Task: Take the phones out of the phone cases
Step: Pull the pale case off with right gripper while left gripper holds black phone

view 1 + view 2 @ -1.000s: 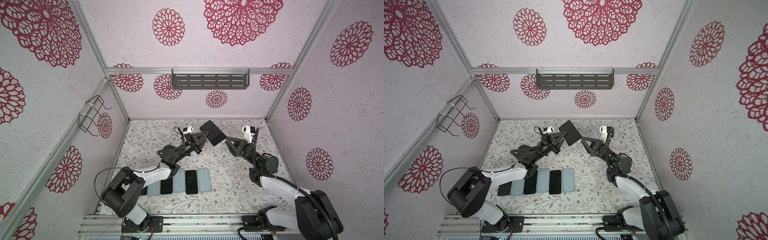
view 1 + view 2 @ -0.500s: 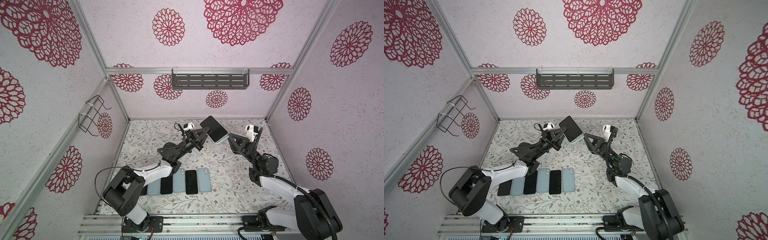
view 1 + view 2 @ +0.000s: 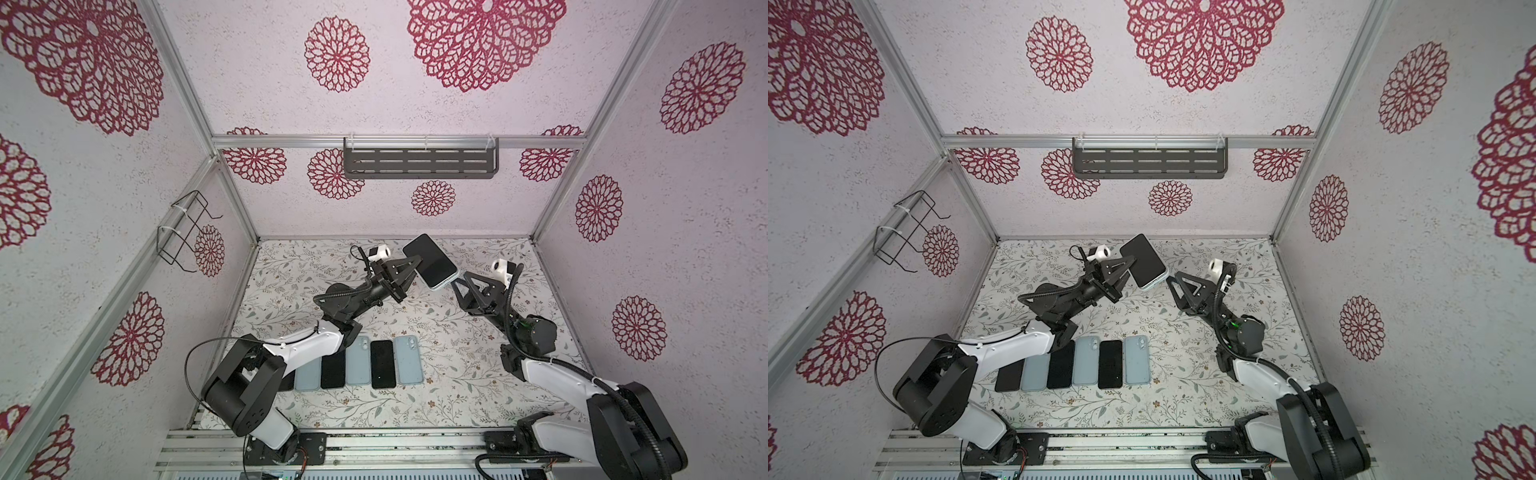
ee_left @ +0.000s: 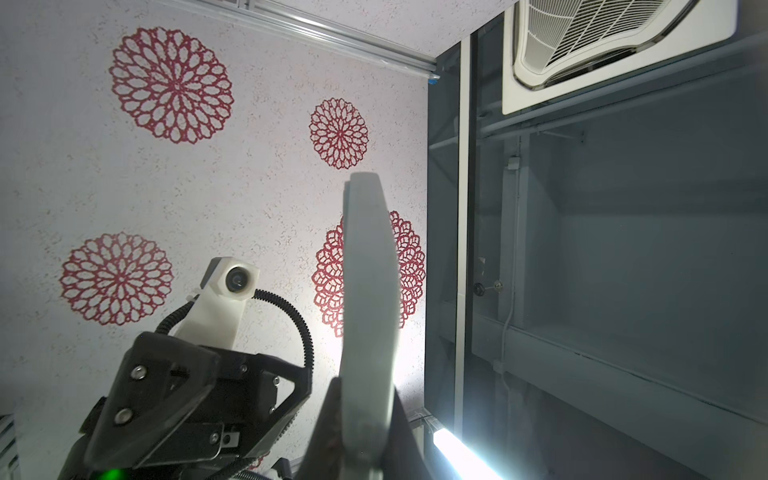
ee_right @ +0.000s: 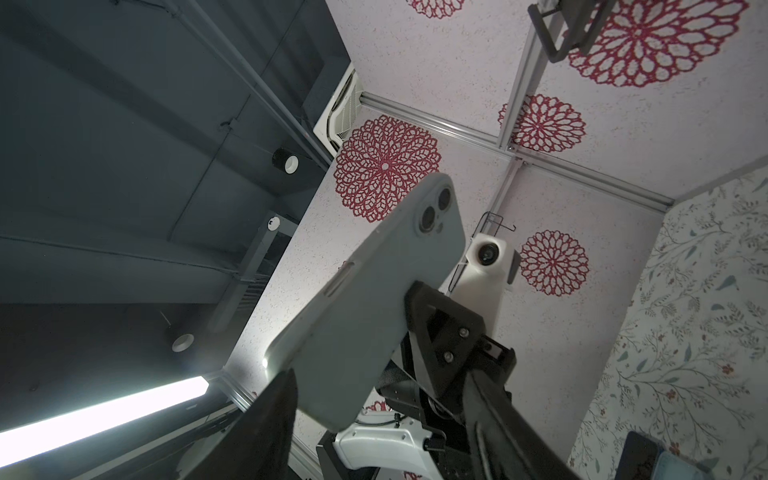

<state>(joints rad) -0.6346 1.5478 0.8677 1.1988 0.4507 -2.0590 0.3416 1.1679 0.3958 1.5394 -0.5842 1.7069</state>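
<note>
One phone point(image 3: 428, 259) point(image 3: 1142, 259) hangs in the air over the 12 o'clock end of the table point(image 3: 457, 353), its dark screen turned up toward the camera head in both top views. It sits inside a pale blue-grey phone case point(image 3: 444, 286) point(image 3: 1154, 286), whose rim shows as a light band along the end nearest 4 o'clock. The whole slab is tilted, its long axis running from 11 o'clock to 5 o'clock.

The left gripper point(image 3: 415, 270) point(image 3: 1130, 270) reaches in from 8 o'clock and is clamped narrow on the long edge of the cased phone. In the left wrist view the case point(image 4: 368, 291) rises edge-on between the two dark fingers point(image 4: 322, 432), which press on it from either side.

The right gripper point(image 3: 458, 278) point(image 3: 1172, 276) sits just beside the phone's 4 o'clock corner, with its jaws spread wide and nothing gripped. In the right wrist view its fingers point(image 5: 266, 424) stand well apart, with the back of the case point(image 5: 374, 299) and its two camera lenses between them. Whether a fingertip touches the case I cannot tell.

Six flat slabs lie side by side in a row point(image 3: 382, 363) point(image 3: 1111, 363) on the table toward 6 o'clock, black ones alternating with blue-grey ones. The left arm crosses over the black one at the 9 o'clock end and hides part of it.
</note>
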